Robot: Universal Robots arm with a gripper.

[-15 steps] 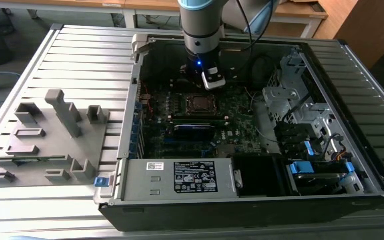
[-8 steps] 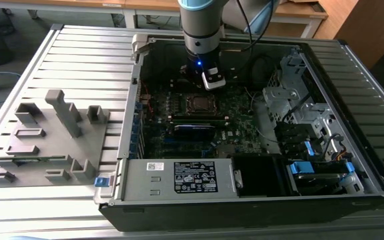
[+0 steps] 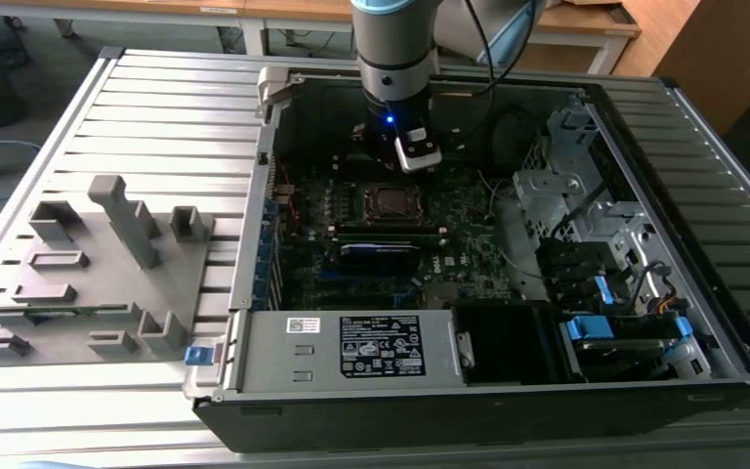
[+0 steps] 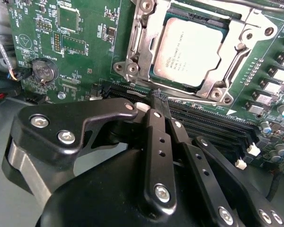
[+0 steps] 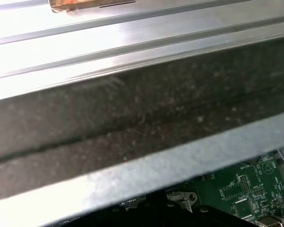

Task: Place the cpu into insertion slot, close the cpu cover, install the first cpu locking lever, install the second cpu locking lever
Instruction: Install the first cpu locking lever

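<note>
Gripper (image 4: 159, 100) jaws read as clenched: the two black fingers (image 4: 157, 142) meet at the tips with no gap showing. Whether anything thin is pinched between them I can't tell. Just ahead of the tips lies a thin silver rod (image 4: 194, 100) along the nearest edge of the socket, probably one of the locking levers, with the tips at or very near its end. Directly beyond that, the cpu (image 4: 189, 47) sits flat in the insertion slot (image 4: 206, 20), its dull metal top showing through the window. The cpu cover (image 4: 141, 45) is down over it, framing it on all sides — so placing and closing look done and the work stands at the levers. To do this step well, the tips should press on the rod itself and not the cover, the push should run along the lever's own swing, and the rod should tuck fully under its catch without scraping the memory slots (image 4: 217, 124) right beside the fingers. Further out to one side of the jaws the green motherboard (image 4: 61, 42) carries a coin battery (image 4: 42, 71). In the exterior view the gripper (image 3: 417, 156) hangs inside the open computer case (image 3: 687, 322) — well off from it, a grey fixture tray (image 3: 89, 283) sits on the slatted table (image 3: 167, 107).
</note>
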